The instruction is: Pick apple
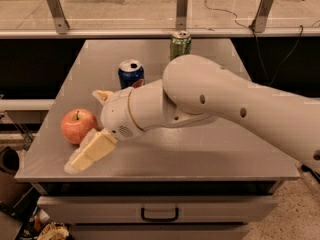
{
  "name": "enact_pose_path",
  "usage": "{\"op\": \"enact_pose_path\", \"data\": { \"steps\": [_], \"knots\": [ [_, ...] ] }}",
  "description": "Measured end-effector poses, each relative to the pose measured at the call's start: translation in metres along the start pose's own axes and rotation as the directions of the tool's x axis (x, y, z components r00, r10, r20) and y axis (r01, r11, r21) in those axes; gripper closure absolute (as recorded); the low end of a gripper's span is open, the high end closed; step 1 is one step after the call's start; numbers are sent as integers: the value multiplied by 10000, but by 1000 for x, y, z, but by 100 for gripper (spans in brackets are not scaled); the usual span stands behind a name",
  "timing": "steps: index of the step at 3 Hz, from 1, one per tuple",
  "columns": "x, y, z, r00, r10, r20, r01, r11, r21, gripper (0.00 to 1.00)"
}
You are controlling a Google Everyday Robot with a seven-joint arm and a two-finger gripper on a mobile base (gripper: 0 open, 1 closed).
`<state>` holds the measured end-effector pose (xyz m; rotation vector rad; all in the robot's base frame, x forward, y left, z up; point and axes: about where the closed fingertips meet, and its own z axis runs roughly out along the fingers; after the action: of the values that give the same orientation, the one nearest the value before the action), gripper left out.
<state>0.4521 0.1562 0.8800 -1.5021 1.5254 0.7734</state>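
Note:
The apple, red-pink with a short stem, sits on the left side of the grey table. My gripper is at the apple's right side, open. One cream finger shows above and behind the apple; the other finger lies low in front of it, close to its lower right. The apple stands in the gap between the fingers. I cannot tell whether either finger touches it. The white arm reaches in from the right.
A blue soda can stands upright behind the gripper. A green soda can stands near the table's far edge. A drawer with a handle is below the table's front edge. A railing runs behind the table.

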Motion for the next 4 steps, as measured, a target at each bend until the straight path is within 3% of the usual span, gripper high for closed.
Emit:
{"op": "enact_pose_path", "data": {
  "steps": [2,3,4],
  "knots": [
    [-6,-10,34,9965,310,770,-273,9984,-491,0],
    [1,-26,46,9937,329,1074,-263,9977,-625,7],
    [1,-25,47,9937,327,1075,-258,9975,-655,25]
  ]
}}
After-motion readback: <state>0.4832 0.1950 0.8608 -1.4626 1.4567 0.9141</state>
